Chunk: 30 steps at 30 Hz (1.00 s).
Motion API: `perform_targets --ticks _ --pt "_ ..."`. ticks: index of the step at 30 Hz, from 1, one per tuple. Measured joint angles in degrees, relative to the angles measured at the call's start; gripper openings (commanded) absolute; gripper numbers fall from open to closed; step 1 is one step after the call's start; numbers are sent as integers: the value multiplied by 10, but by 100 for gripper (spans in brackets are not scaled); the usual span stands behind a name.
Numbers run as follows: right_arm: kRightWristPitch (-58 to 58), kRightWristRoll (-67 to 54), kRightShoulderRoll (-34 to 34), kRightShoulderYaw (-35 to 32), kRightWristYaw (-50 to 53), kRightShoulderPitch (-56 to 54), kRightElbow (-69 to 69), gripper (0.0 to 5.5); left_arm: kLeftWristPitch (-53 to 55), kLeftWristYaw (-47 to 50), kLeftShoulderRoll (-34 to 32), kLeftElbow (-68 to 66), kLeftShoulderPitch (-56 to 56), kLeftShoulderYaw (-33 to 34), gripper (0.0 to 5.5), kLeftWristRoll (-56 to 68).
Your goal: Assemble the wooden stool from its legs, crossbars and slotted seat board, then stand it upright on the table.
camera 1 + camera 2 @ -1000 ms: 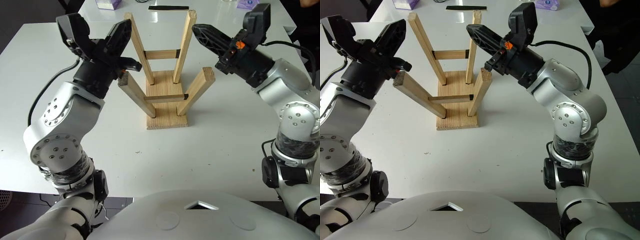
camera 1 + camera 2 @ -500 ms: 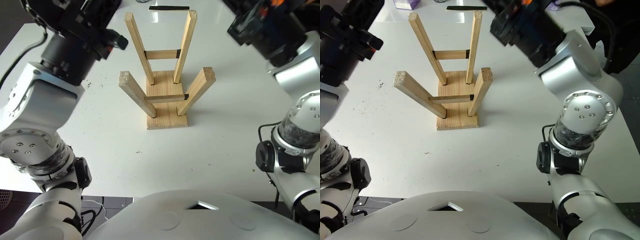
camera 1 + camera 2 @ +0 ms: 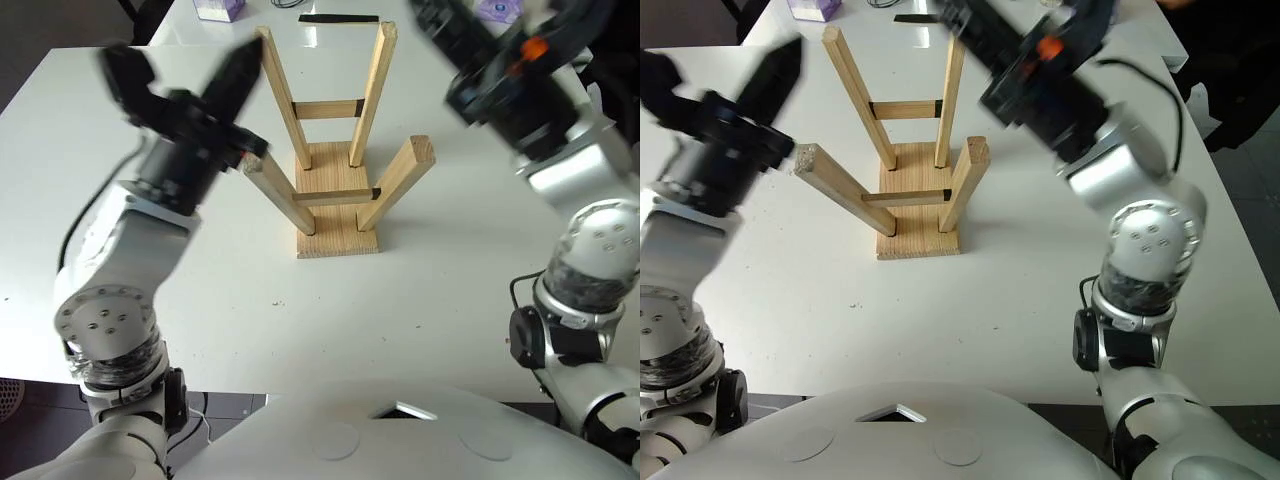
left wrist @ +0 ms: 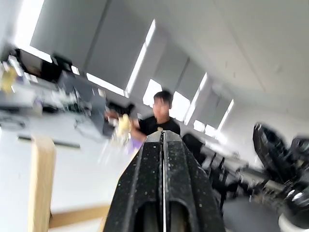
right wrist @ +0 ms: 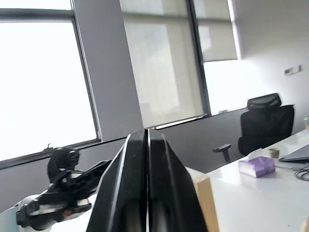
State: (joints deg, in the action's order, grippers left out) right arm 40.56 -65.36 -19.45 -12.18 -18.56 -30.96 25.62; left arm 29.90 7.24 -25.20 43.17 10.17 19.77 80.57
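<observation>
Shut tight and empty at left gripper [image 4: 163, 137] and right gripper [image 5: 146, 133]; raised either side of the stool [image 3: 335, 197]; inverted, seat board [image 3: 340, 238] flat on white table [image 3: 430, 300]; office windows [image 5: 38, 72] beyond.

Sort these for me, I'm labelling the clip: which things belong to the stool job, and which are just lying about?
Job: wooden stool, assembled, upside down on the table; left gripper, shut; right gripper, shut.
Lying about: purple box and black strip at the table's far edge.
</observation>
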Motion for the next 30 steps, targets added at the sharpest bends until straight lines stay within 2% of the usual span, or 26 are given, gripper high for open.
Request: perform_targets --ticks 3,5,9,11,14,18,23,30 --pt "-25 89 -65 11 -59 27 -46 0 -18 -42 -34 -62 -25 85 2 34" --pt "-64 180 -107 62 -122 66 -94 0 -3 -101 -52 -114 -90 105 2 17" --pt "-172 350 -142 168 -214 125 -222 0 9 -245 -89 -229 -248 82 2 -135" --pt "-226 408 -139 196 -241 148 -281 0 5 -319 -105 -257 -325 46 2 -218" --pt "-289 434 -112 208 -265 144 -311 0 -18 -409 -137 -242 -364 -8 2 -309" --pt "-322 456 -88 224 -312 119 -355 0 -22 -469 -171 -197 -333 -83 2 -378" --pt "-336 459 -72 257 -439 57 -400 0 -22 -485 -160 -193 -240 -159 2 -429" --pt "-315 452 -72 299 -570 29 -386 0 -31 -481 -128 -239 -212 -177 2 -479"
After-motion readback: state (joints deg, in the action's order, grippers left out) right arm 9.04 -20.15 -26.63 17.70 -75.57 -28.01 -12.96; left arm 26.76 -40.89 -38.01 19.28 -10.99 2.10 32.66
